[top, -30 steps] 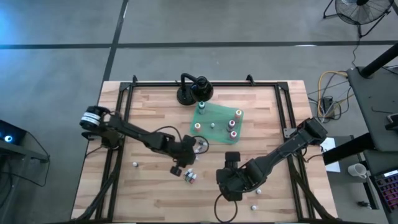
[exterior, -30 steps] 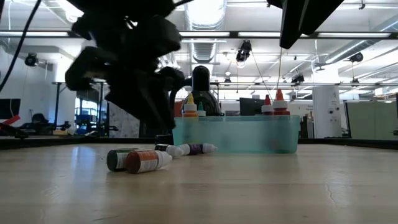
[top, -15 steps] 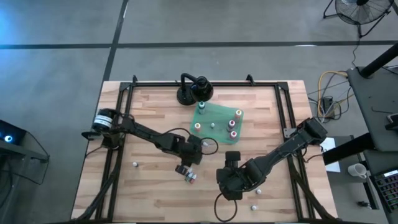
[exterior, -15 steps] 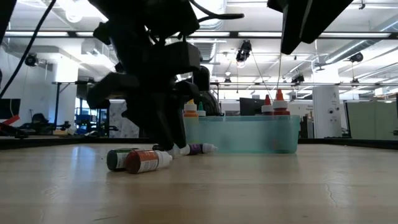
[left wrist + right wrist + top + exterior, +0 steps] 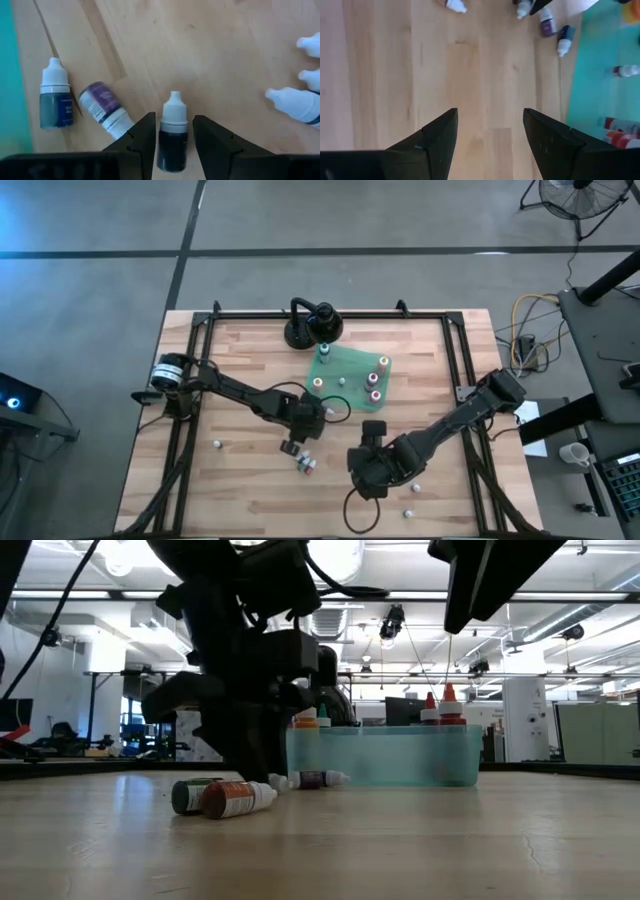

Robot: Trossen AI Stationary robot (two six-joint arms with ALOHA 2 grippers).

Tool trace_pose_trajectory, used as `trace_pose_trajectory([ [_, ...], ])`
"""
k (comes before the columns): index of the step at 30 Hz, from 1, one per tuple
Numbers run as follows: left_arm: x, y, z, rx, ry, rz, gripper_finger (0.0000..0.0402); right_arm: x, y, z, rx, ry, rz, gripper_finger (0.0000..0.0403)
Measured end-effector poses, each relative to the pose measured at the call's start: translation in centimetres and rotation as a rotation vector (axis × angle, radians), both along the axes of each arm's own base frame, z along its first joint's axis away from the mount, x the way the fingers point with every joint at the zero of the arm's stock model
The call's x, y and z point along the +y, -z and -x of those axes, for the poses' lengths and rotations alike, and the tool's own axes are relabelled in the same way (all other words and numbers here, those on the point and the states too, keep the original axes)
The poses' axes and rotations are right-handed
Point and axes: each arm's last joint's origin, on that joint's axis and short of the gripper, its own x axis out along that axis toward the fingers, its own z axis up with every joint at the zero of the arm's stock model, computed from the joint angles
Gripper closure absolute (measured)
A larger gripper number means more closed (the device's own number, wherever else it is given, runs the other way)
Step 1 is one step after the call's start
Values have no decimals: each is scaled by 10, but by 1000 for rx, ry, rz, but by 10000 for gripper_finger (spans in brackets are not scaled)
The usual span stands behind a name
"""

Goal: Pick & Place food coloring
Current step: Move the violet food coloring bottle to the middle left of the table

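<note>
Left claw shifted right, straddling one dark bottle; right claw spread, waiting

Two dark, near-black arms, built from slim tube links between chunkier joint housings. The left arm carries a pale silvery ring at its base joint, and a thin black cable loops beside its wrist. The right arm is bulkier at the wrist block. Left gripper and right gripper: matte black, wedge-shaped fingers with flat inner faces.
</note>
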Motion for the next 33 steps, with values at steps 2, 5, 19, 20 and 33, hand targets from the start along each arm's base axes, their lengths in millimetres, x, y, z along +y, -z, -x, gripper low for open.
trace_pose_trajectory([
  [2,0,0,0,-2,5,2,296,-2,0,-1,-3,6,3,184],
  [5,0,0,0,-5,5,2,297,-5,0,-3,-3,14,4,184],
  [19,0,-1,-2,-26,-11,12,342,-10,4,-7,-23,30,19,184],
  [20,0,-1,-2,-27,-11,12,344,-10,4,-7,-23,30,19,184],
  [33,2,2,5,2,-207,57,348,-10,4,-8,-35,30,14,184],
])
